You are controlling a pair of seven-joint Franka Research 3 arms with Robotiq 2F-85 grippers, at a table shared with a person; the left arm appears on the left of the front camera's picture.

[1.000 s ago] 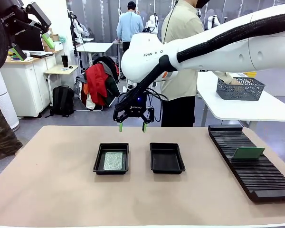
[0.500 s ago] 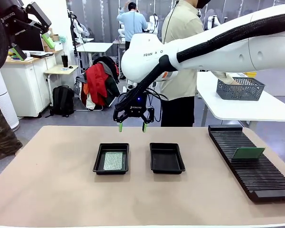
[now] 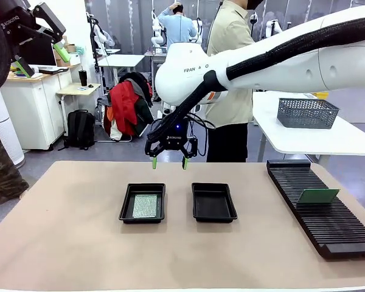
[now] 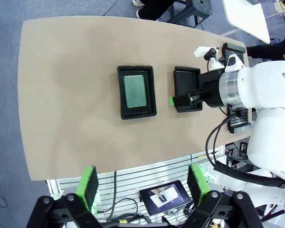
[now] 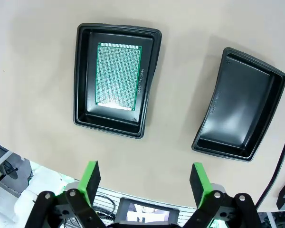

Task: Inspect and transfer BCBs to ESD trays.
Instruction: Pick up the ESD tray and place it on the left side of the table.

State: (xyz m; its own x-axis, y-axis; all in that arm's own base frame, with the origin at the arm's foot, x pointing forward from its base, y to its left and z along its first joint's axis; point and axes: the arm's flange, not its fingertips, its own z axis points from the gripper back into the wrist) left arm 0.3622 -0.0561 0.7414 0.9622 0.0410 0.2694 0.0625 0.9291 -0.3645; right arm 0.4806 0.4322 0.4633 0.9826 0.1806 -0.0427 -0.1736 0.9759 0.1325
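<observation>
Two black ESD trays lie side by side mid-table. The left tray (image 3: 125, 210) (image 5: 82, 80) (image 4: 121, 95) holds a flat green BCB (image 3: 145, 205) (image 5: 118, 76) (image 4: 136, 91). The right tray (image 3: 213, 204) (image 5: 240, 104) (image 4: 185, 78) holds nothing. Another green BCB (image 3: 318, 196) stands upright in the slotted rack (image 3: 328, 228). My right gripper (image 3: 168, 160) (image 5: 145, 180) hangs open above the table's far edge, over the gap between the trays, with nothing between its fingers. My left gripper (image 3: 41, 59) (image 4: 143, 185) is open too, raised high at the left and looking down on the whole table.
The long black rack runs along the table's right side. A person (image 3: 231, 73) stands beyond the far edge. Behind to the right, a white side table carries a grey mesh basket (image 3: 307, 112). Bare tan mat (image 3: 67, 243) surrounds the trays.
The person has drawn a hand away from the grey basket. Neither arm nor any board has moved.
</observation>
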